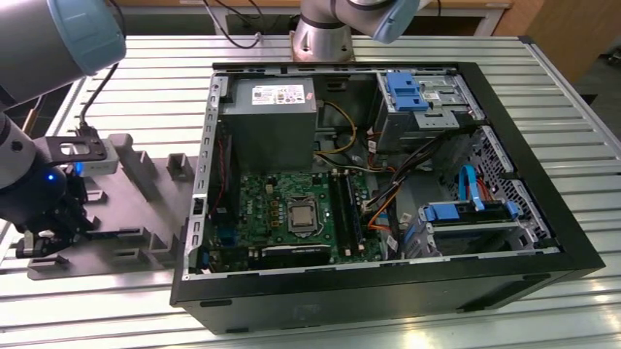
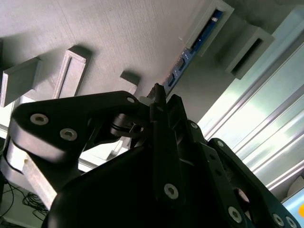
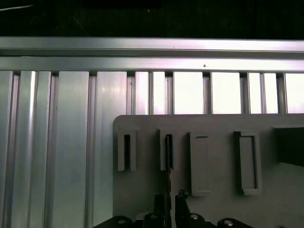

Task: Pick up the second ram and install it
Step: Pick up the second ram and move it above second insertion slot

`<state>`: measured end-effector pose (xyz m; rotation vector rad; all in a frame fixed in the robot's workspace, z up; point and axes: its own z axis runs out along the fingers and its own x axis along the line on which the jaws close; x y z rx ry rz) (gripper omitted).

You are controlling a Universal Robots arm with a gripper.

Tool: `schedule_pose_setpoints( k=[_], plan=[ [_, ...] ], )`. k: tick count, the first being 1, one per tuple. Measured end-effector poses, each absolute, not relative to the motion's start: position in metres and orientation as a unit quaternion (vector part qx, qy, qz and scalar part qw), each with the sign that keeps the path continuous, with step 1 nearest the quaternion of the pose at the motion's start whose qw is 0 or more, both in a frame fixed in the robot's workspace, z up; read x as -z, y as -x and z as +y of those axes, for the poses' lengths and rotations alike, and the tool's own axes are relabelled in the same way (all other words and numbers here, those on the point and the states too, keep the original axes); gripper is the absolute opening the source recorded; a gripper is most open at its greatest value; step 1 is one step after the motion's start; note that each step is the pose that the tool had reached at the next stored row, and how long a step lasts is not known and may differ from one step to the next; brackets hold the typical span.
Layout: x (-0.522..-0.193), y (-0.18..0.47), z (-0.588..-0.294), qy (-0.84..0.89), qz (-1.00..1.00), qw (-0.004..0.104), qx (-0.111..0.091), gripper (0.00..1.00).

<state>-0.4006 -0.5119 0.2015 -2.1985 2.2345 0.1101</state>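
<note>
**Gripper open around RAM stick at the tray**

The slatted worktop (image 1: pixel 572 109) carries an open computer case (image 1: pixel 388 291) across the middle and right of the exterior view. A grey tray (image 1: pixel 145 211) lies at that view's left, with the gripper (image 1: pixel 43 236) low over its lower-left corner. The second ram (image 2: pixel 194 47) stands on edge in a tray slot, and the gripper is open around one end of it.

The ribbed metal table (image 1: pixel 155 73) carries a grey tray (image 1: pixel 136 218) and open computer case (image 1: pixel 388 291).
</note>
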Motion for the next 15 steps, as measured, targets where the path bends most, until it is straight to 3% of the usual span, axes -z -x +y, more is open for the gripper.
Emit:
schedule_pose_setpoints(
  k=[15],
  plan=[
    [-0.2019, 0.3978, -0.5119, 0.701, 0.712, 0.002, -0.035, 0.24]
  ],
)
